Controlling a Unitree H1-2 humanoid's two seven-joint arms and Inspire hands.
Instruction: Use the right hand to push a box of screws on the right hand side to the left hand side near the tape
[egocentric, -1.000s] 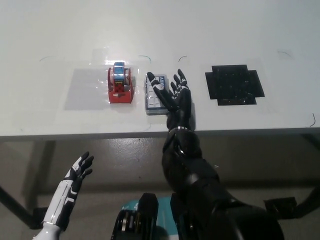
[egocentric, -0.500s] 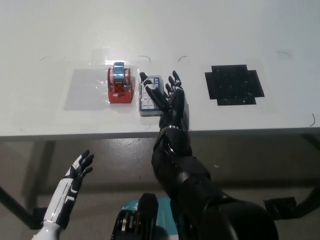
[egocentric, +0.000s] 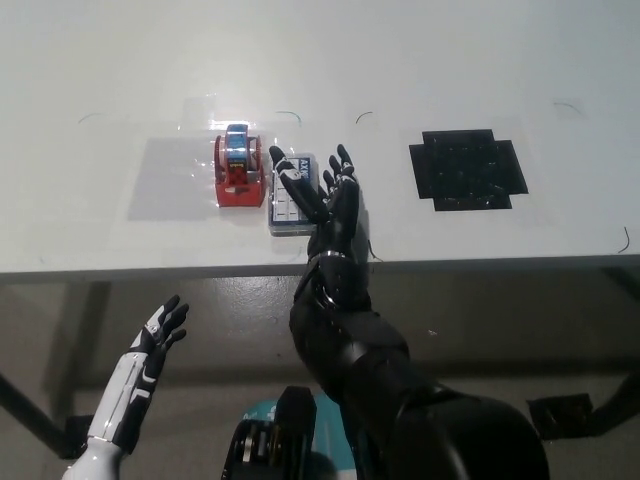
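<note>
Below the table edge at lower left, white left hand (egocentric: 160, 333) resting with fingers spread, tape (egocentric: 240, 168) on table (egocentric: 120, 90), box (egocentric: 288, 196) just beside it, black right hand (egocentric: 325, 198) flat, fingers apart, against box's right side, black mat (egocentric: 468, 169) well right.

Screw box (egocentric: 288, 200) (clear, flat) just beside tape (egocentric: 239, 167).

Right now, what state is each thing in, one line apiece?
Box of screws: flat on the table, right beside the tape dispenser.
Tape dispenser: upright, roll loaded.
Right hand: open, over the box's right side.
Left hand: open, resting below the table edge.
Black mat: flat, bare.
</note>
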